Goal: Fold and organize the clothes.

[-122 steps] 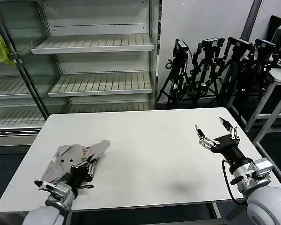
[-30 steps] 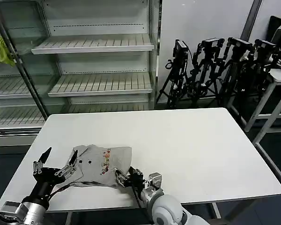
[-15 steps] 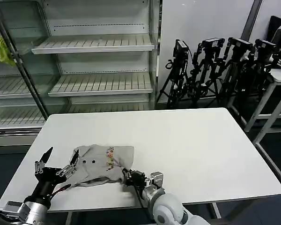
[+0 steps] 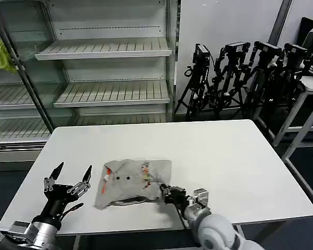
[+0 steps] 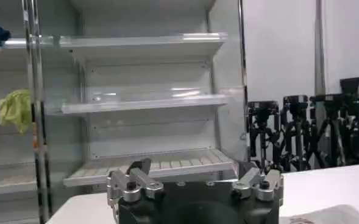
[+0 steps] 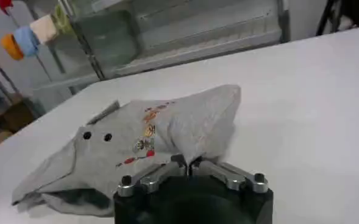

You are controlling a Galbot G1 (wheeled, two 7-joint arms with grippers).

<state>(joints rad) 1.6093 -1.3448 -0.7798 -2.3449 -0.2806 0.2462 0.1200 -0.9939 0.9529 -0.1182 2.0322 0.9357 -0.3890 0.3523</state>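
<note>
Overhead, right claw [image 4: 164, 190] pinches the T-shirt [image 4: 130, 179]; left claw [image 4: 69, 179] gapes beside it.

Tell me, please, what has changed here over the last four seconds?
The right gripper crossed the table, shut on the T-shirt and is dragging it rightward. The left gripper let go, opened and drew back. The yellow-green cloth stayed put.

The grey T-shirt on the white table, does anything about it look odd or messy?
Yes. The light grey cotton T-shirt lies bunched and lopsided, not flat, on the white table. The right gripper pinches its edge; the left gripper hovers open beside it.
</note>
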